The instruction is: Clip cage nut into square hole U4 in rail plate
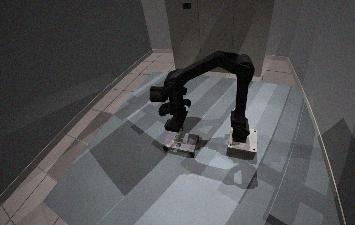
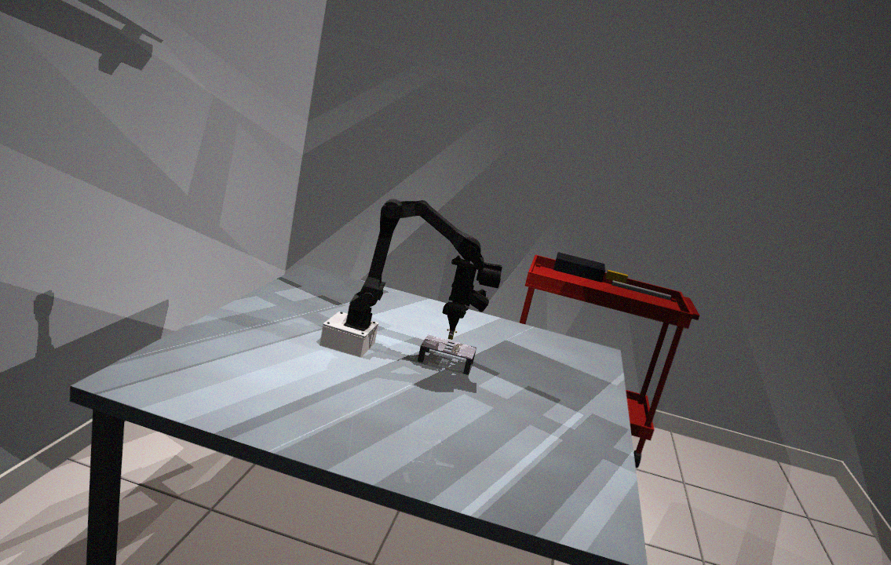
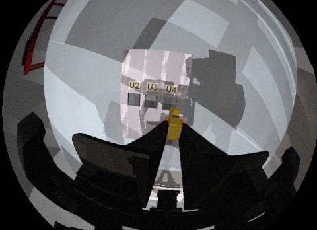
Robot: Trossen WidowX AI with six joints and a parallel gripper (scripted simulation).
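The small yellow cage nut (image 3: 174, 132) (image 1: 182, 128) is pinched between the fingertips of my black gripper (image 3: 175, 125) (image 2: 451, 332), with orange parts showing at its sides. My gripper is shut on it and points down over the rail plate. The rail plate (image 3: 153, 63) (image 1: 188, 147) (image 2: 466, 349) is pale, on short dark legs, with square holes labelled U2, U3 and U4. The U4 hole (image 3: 169, 103) is shaded and shows just beyond the nut in the wrist view. The nut appears above the plate; the exact gap and the nut's underside cannot be made out.
The arm's pale base block (image 1: 252, 138) (image 2: 346, 339) stands beside the plate on the blue-grey table (image 1: 156, 201) (image 2: 279, 414). A red cart (image 2: 575, 289) (image 3: 30, 58) with a dark box on top stands beyond the table edge. Strong shadows cross the table and plate.
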